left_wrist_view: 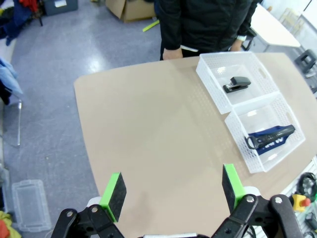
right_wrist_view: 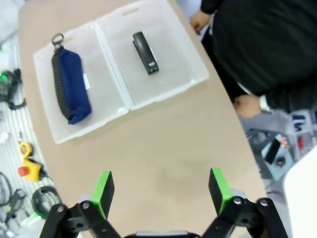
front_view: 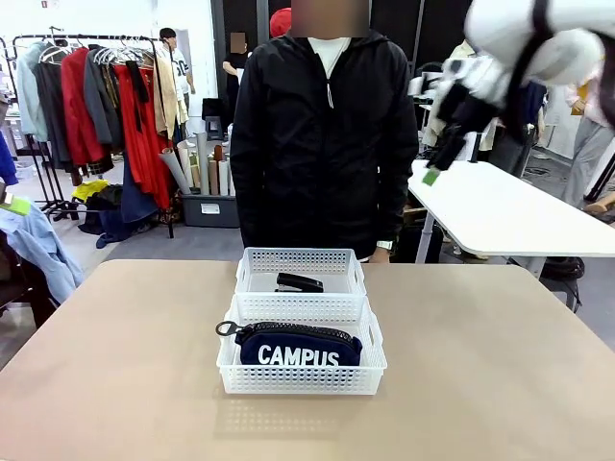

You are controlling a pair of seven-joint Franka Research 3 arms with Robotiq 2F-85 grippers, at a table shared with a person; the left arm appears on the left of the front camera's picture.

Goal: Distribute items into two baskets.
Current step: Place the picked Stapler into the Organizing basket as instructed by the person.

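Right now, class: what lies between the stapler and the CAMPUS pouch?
In the front view, the two baskets' touching walls: the stapler sits in the far basket, the pouch in the near basket.

My corner of the workroom, past the table's edge

Ahead of me a clothes rack (front_view: 96, 86) stands at the far left, hung with red, grey and beige garments; cardboard tubes (front_view: 197, 163) stand upright beside it, next to a grey storage bin (front_view: 209, 209) on the floor. A white table (front_view: 509, 216) sits off to the right. The floor (front_view: 183, 245) is plain grey, evenly lit. A light blue garment (front_view: 38, 245) hangs at the left edge. Looking down from my left wrist, I see a clear plastic box (left_wrist_view: 30, 204) on the floor and a brown cardboard box (left_wrist_view: 131, 7) farther off.
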